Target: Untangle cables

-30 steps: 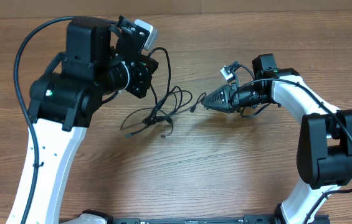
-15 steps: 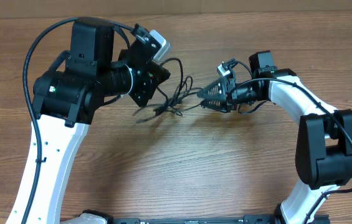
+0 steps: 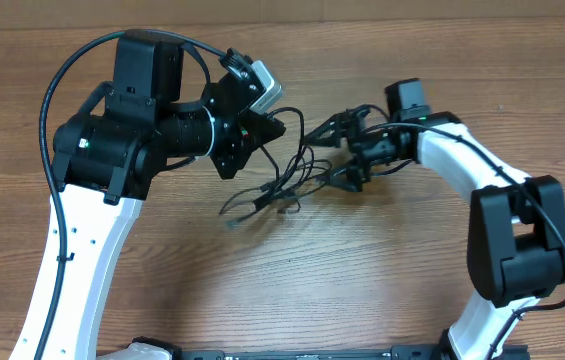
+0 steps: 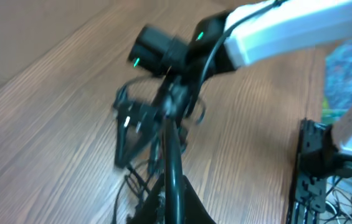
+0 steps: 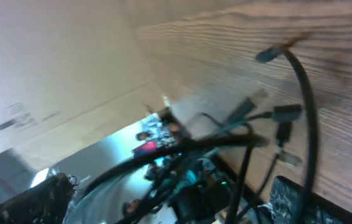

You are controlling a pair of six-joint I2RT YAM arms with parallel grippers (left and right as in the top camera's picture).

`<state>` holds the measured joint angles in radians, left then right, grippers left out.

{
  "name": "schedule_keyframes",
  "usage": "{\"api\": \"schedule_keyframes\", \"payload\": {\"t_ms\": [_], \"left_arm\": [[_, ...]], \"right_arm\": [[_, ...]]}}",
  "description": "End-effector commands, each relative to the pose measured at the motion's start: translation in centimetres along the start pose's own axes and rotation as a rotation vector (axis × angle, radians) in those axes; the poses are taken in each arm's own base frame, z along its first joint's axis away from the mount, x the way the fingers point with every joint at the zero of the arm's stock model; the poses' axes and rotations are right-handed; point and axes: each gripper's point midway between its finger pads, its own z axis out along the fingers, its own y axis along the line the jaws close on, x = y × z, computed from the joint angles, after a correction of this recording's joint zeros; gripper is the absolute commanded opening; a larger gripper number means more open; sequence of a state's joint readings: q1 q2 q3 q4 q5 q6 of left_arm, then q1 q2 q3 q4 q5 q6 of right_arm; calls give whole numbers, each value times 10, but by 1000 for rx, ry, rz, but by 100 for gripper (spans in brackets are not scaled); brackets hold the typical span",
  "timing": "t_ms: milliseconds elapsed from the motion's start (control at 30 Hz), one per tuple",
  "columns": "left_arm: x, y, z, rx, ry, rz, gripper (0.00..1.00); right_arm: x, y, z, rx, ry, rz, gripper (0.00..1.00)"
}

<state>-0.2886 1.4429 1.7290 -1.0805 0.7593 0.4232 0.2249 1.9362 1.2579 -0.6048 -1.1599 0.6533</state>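
Left tool point(image 3: 276, 124): pressed together, pinching cables point(image 3: 280, 183) by upper strand, raised above tabletop point(image 3: 362, 280). Likely held high so tangle hangs loose and loops open up. Cables left of centre, strung between both tools; lower loops on or just over tabletop, cannot tell which. Right tool point(image 3: 344, 158): fingers spread wide, just right of cables, strands crossing its gap, nothing clamped. Likely placed to take opposite strand and pull apart. Wrist views blurred.

Legible text: none that I can make out from any view.
Pale panel point(image 5: 38, 81): a few dark printed marks point(image 5: 15, 117) on it, far too blurred to read as letters or numbers.
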Motion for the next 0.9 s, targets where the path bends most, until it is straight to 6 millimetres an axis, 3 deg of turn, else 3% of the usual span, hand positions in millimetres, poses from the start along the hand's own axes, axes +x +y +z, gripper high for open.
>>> {"api": "schedule_keyframes", "payload": {"t_ms": [0, 133, 300, 467, 700, 767, 833, 867], "left_arm": [[-19, -27, -4, 137, -91, 60, 4], [-35, -44, -14, 220, -164, 49, 4], [-46, -53, -33, 172, -198, 66, 4], [-58, -48, -67, -24, -237, 58, 4], [-81, -55, -126, -264, -380, 99, 4], [-85, -65, -144, -316, -419, 136, 4], [-82, -71, -148, -324, -414, 174, 4], [-79, -73, -148, -326, -402, 194, 4]], "right_arm": [[-3, -9, 17, 142, -83, -9, 100], [-12, -19, 34, 261, -164, -84, 100], [-28, -42, 29, 423, -288, -94, 69], [-32, -62, 17, 536, -346, -61, 53], [-35, -84, 1, 669, -398, -47, 52], [-27, -73, 10, 602, -292, -170, 64], [-20, -57, 14, 487, -203, -233, 85], [-17, -49, 12, 432, -174, -253, 91]]}}
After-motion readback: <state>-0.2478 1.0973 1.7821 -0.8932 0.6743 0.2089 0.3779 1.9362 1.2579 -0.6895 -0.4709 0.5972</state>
